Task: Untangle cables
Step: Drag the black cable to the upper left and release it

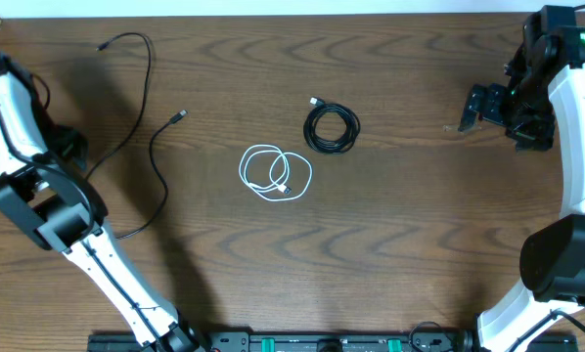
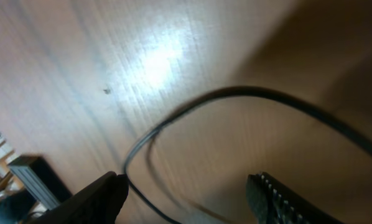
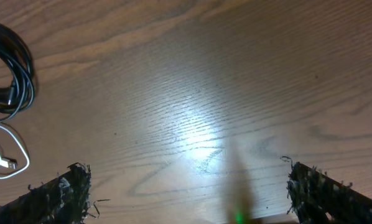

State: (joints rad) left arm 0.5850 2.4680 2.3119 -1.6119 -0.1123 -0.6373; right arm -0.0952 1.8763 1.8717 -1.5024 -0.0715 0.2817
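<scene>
A coiled black cable [image 1: 332, 128] lies at the table's middle, and a white cable [image 1: 276, 173] lies in loose loops just below and to its left, apart from it. A second black cable [image 1: 148, 73] lies spread out at the left, with plugs near the top left and mid left. My left gripper [image 2: 187, 186] is open low over this loose black cable [image 2: 192, 106], which passes by its left finger. In the overhead view that gripper is mostly hidden under the arm. My right gripper [image 1: 472, 108] is open and empty at the far right. Its wrist view [image 3: 189, 193] shows the black coil [image 3: 12, 78] and the white cable [image 3: 2, 158] at the left edge.
The left arm [image 1: 48, 205] crosses the table's left side over the loose cable. The right arm [image 1: 576, 117] stands along the right edge. A black rail [image 1: 273, 342] runs along the front edge.
</scene>
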